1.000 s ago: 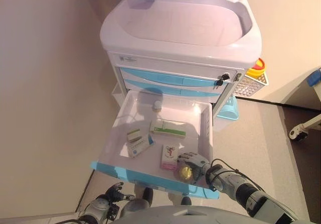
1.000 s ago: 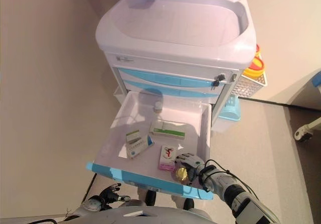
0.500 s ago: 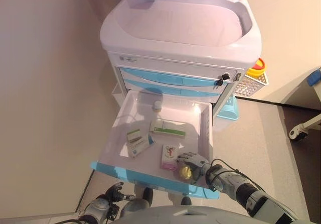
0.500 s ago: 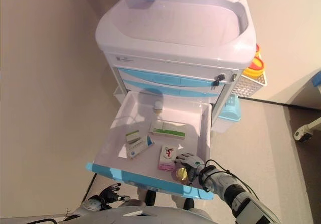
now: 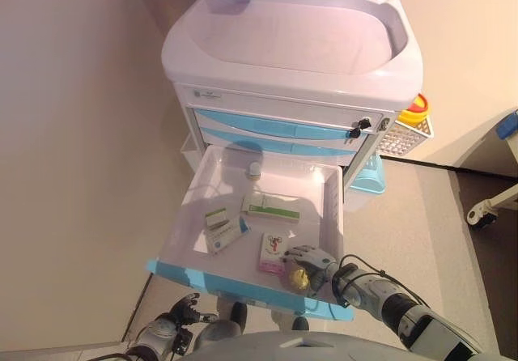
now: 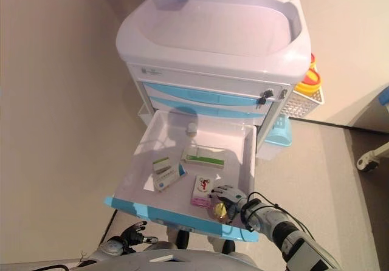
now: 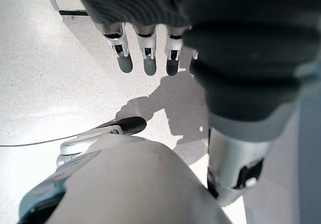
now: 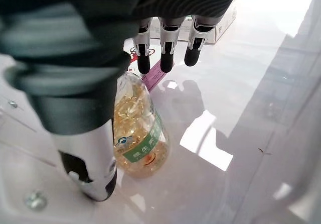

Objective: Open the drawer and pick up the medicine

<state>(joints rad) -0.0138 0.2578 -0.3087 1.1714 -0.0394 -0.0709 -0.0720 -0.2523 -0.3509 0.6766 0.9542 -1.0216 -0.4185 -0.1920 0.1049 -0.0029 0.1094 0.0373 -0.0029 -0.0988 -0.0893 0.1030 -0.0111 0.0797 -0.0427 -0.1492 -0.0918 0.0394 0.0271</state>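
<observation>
The cart's lower drawer (image 5: 243,284) stands pulled out, white with a blue front. A clear bottle of yellow capsules (image 5: 299,278) lies near its front right corner. My right hand (image 5: 313,259) is in the drawer right beside the bottle. In the right wrist view its fingers (image 8: 166,58) reach straight past the bottle (image 8: 141,143) and its thumb (image 8: 93,153) stands against the bottle's side, not closed round it. My left hand (image 5: 180,311) hangs low below the drawer front, and its fingers (image 7: 149,58) are relaxed over the floor.
In the drawer lie a pink box (image 5: 273,253), a green-and-white box (image 5: 270,208), a blue-and-white box (image 5: 224,233) and a small white bottle (image 5: 254,169). The cart (image 5: 291,37) carries a side basket (image 5: 402,138) with a yellow container. A blue bin (image 5: 368,179) stands to the right.
</observation>
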